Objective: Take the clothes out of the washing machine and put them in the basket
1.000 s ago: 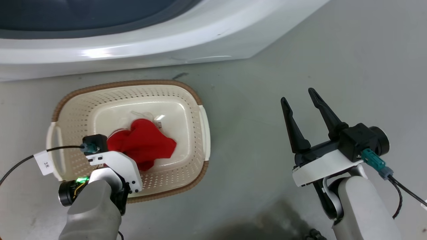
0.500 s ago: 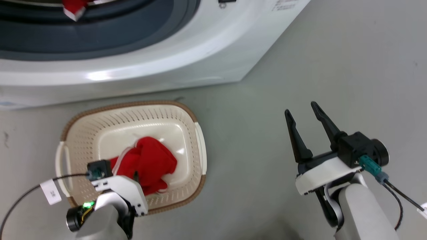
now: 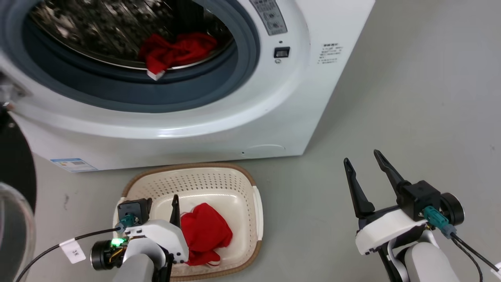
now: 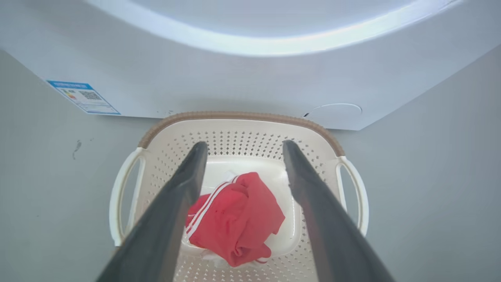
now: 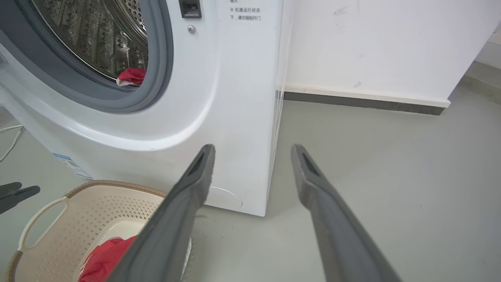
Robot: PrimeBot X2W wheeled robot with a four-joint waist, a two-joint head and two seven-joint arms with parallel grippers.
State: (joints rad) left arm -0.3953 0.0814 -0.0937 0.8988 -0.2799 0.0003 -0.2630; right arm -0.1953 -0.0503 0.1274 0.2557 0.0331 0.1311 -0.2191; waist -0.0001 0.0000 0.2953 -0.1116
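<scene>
The white washing machine (image 3: 282,94) stands with its porthole open. Red clothes (image 3: 176,49) with a white tag lie at the front lip of the steel drum, and the right wrist view catches them as a red scrap (image 5: 131,76). On the floor before the machine sits the cream basket (image 3: 188,167), with one red garment with white stripes (image 4: 238,219) in it. My left gripper (image 4: 244,145) hangs open above that garment, holding nothing. My right gripper (image 3: 361,156) is open and empty over bare floor to the right of the basket.
The machine's black-framed glass door (image 3: 11,196) swings out at the far left. Grey floor (image 3: 411,98) stretches to the right of the machine. A white wall with a dark skirting strip (image 5: 364,102) runs behind it.
The head camera has tilted up, bringing the drum and its red clothes into view. My left gripper has lifted off the red garment, which stays in the basket. The right gripper has risen too.
</scene>
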